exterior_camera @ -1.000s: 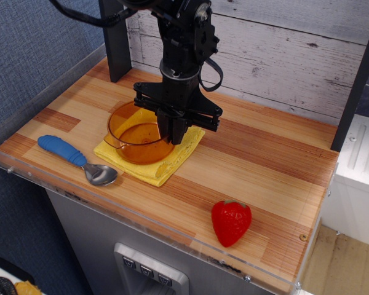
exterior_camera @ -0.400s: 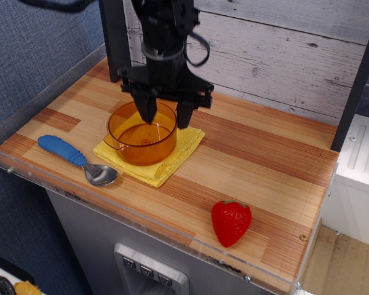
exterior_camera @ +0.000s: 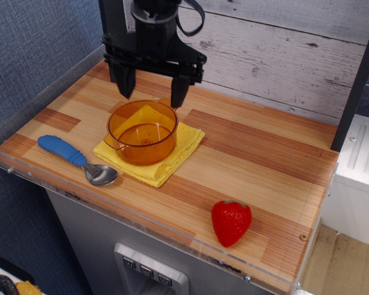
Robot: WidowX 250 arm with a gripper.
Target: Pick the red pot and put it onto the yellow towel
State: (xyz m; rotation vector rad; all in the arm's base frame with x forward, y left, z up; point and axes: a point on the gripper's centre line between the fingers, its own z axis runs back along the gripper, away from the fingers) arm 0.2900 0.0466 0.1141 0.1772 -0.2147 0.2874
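I see the red pot (exterior_camera: 142, 132) sitting upright on the yellow towel (exterior_camera: 183, 140), resting over the towel's left and middle part so that its left rim and small side handle reach out past the cloth's left edge. The towel lies flat on the wooden tabletop (exterior_camera: 258, 153), with its right corner and front corner showing bare around the pot. My hand (exterior_camera: 152, 86) hangs above the pot's far rim with its two dark fingers spread wide apart and nothing between them; the left finger (exterior_camera: 125, 82) sits above and behind the pot's back left edge, and the other finger comes down close to the back right of the rim, though from this angle I cannot tell whether that tip touches the rim or only hovers just over it. The pot is see-through amber, and I can make out the yellow cloth through its wall and base. To the left of the towel lies a spoon (exterior_camera: 77, 160) with a blue handle, its metal bowl pointing right and lying just beside the towel's front left edge. A red strawberry (exterior_camera: 230, 222) sits well apart from the rest, near the front edge of the tabletop on the right side. Behind everything is a whitewashed plank wall (exterior_camera: 283, 55), and a dark post (exterior_camera: 114, 37) stands at the back left, partly behind my arm
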